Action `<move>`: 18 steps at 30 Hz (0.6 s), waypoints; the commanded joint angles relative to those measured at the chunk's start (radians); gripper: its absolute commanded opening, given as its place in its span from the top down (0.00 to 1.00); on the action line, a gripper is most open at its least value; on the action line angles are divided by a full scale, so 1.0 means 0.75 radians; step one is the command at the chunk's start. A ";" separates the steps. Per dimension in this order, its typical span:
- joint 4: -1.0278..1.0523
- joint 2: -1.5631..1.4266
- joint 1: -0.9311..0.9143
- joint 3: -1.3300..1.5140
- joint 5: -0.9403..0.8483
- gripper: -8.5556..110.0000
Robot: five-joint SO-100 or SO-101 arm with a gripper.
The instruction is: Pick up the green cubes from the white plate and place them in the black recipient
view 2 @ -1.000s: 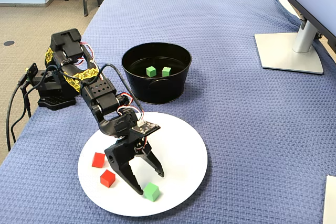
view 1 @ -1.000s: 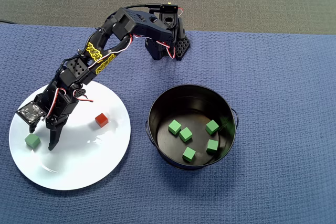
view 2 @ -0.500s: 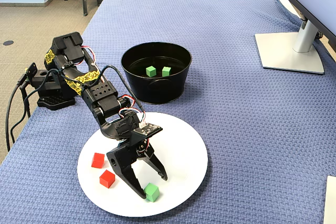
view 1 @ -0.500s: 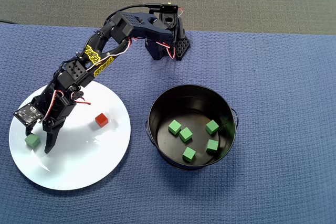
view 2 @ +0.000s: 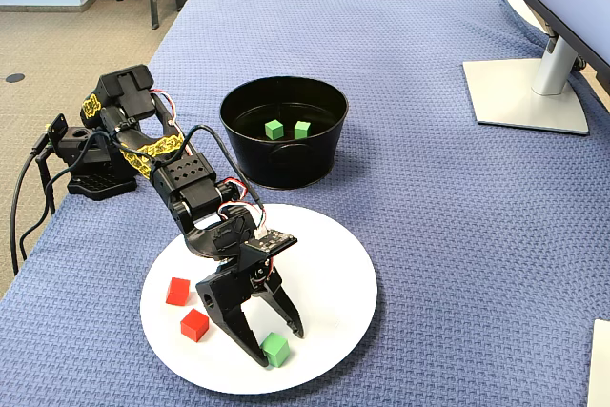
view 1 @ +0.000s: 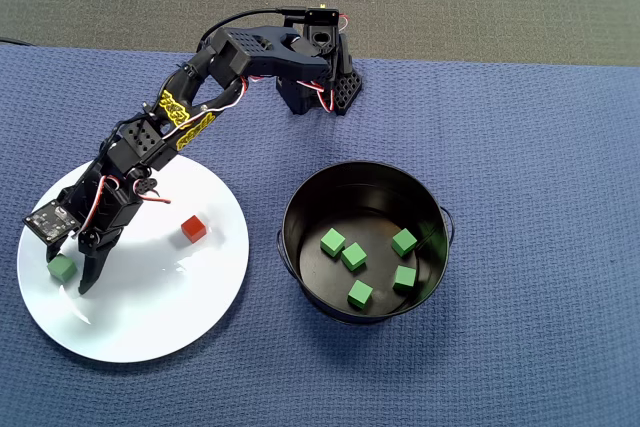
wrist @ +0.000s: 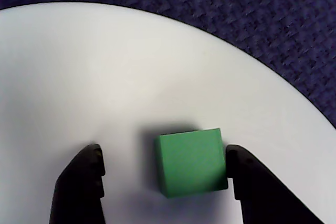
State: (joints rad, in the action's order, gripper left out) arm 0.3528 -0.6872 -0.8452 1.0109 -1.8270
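The gripper [wrist: 164,174] was partly open over the white plate [view 1: 150,317], its two fingers standing on either side of one green cube [wrist: 191,162]. In the wrist view the right finger [wrist: 252,182] was just beside the cube, perhaps touching it, while the left one stood apart. This cube lay near the plate's rim at 9 o'clock in the overhead view. Five more green cubes [view 1: 354,256] rested inside the black recipient [view 1: 300,209], at 3 o'clock from the plate on the blue counter [view 1: 540,147]. Two red cubes [view 2: 187,308] lay on the plate in the fixed view.
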 commanded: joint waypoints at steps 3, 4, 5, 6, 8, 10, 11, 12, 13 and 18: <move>0.018 -0.029 0.000 -0.086 0.027 0.82; 0.020 -0.029 0.000 -0.084 0.029 0.83; 0.020 -0.031 0.000 -0.080 0.031 0.84; 0.020 -0.033 0.000 -0.078 0.033 0.84; 0.020 -0.035 0.000 -0.076 0.037 0.85; 0.020 -0.037 0.000 -0.076 0.043 0.87; 0.020 -0.037 0.000 -0.076 0.047 0.89; 0.016 -0.037 0.000 -0.076 0.049 0.90; 0.016 -0.037 0.000 -0.076 0.051 0.90; 0.016 -0.037 0.002 -0.076 0.053 0.93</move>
State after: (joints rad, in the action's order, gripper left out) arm 0.3620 -0.6872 -0.8452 1.0109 -1.8147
